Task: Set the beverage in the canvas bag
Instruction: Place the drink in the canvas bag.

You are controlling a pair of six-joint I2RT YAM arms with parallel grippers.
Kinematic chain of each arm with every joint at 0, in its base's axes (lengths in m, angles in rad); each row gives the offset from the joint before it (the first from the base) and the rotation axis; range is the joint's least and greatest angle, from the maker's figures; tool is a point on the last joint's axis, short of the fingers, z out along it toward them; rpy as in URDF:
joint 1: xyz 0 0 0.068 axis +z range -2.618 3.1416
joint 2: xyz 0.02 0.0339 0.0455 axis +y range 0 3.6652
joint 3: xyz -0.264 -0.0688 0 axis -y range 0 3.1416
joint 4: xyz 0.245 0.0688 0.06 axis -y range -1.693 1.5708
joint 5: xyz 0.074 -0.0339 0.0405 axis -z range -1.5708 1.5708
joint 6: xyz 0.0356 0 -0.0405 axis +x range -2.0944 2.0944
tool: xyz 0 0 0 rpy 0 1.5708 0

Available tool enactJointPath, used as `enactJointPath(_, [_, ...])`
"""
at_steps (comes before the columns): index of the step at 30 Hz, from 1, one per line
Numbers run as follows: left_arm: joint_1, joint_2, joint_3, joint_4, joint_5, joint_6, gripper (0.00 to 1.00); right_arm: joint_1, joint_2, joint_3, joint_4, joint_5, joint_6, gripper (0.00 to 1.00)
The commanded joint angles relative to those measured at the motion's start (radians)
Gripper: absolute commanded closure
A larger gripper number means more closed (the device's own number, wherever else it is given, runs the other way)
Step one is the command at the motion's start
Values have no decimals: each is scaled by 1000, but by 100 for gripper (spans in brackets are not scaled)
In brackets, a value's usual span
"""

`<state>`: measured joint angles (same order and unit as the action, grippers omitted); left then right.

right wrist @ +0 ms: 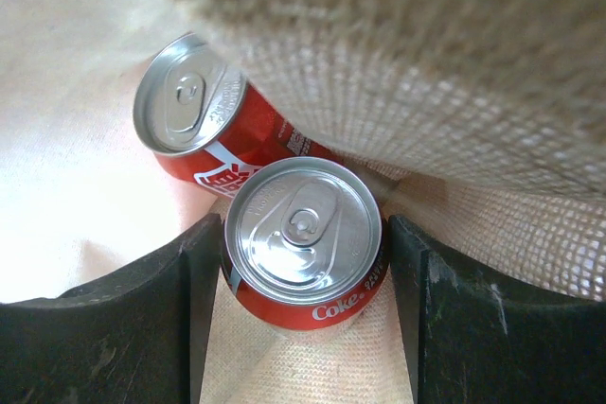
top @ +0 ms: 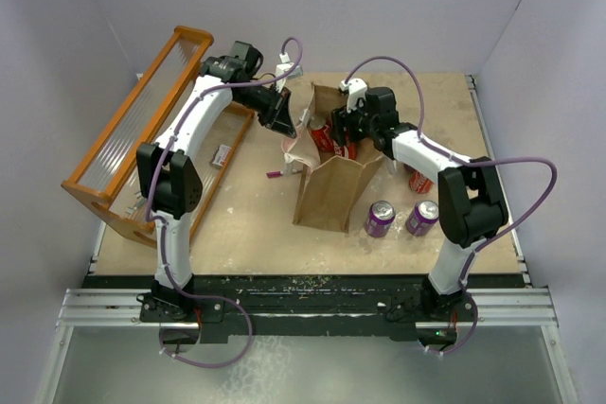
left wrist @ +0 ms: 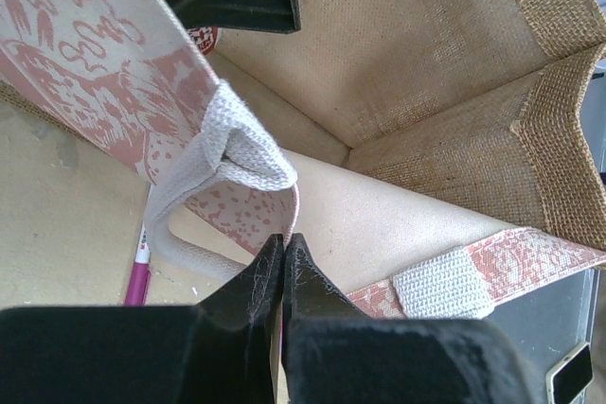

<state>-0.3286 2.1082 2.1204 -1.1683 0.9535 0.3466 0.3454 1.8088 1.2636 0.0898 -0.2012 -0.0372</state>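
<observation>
- Where the canvas bag [top: 327, 186] stands open on the table [top: 246, 224], a stiff rectangular shape of coarse tan weave is seen, with one paler cloth side printed in pink.
- That soft printed side is pinched at its rim, just beside the white woven handle [left wrist: 237, 153], by the left gripper [left wrist: 284, 243], whose black jaws are pressed flat together on the cloth.
- Inside the bag, a Coke can [right wrist: 303, 243] is held upright by the right gripper [top: 343, 128]. The jaws are spread wide and set against its round red sides, with its shiny metal lid turned upward.
- A second red can [right wrist: 199, 120] is seen tilted just behind it, also inside the bag, against the pale lining.
- Just outside the bag's right side, two purple cans [top: 381, 218] are stood upright, with a third red can [top: 419, 181] near them.
- Left of the bag, an orange slatted rack [top: 142, 130] is set well apart.
</observation>
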Motion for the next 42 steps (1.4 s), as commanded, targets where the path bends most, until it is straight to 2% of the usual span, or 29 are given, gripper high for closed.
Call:
enactJointPath(1, [-3, 9, 77, 25, 27, -57, 100, -25, -44, -25, 93, -40, -110, 100])
enactJointPath(4, [-3, 20, 109, 47, 38, -71, 94, -25, -35, -25, 99, -34, -161, 99])
enactJointPath(6, [-3, 32, 128, 69, 54, -87, 92, -25, -27, -18, 70, -45, -192, 96])
enactJointPath(16, [-1, 78, 205, 183, 140, -174, 89, -24, -85, -39, -87, -169, -363, 81])
enactJointPath(27, [-3, 60, 135, 137, 113, -99, 72, -24, -66, -2, -144, -191, -361, 60])
enactJointPath(35, [-2, 58, 135, 105, 78, -59, 57, -24, -20, 66, -158, -171, -357, 31])
enactJointPath(42, [-3, 41, 136, 121, 58, -55, 45, -22, -22, 107, -190, -175, -369, 16])
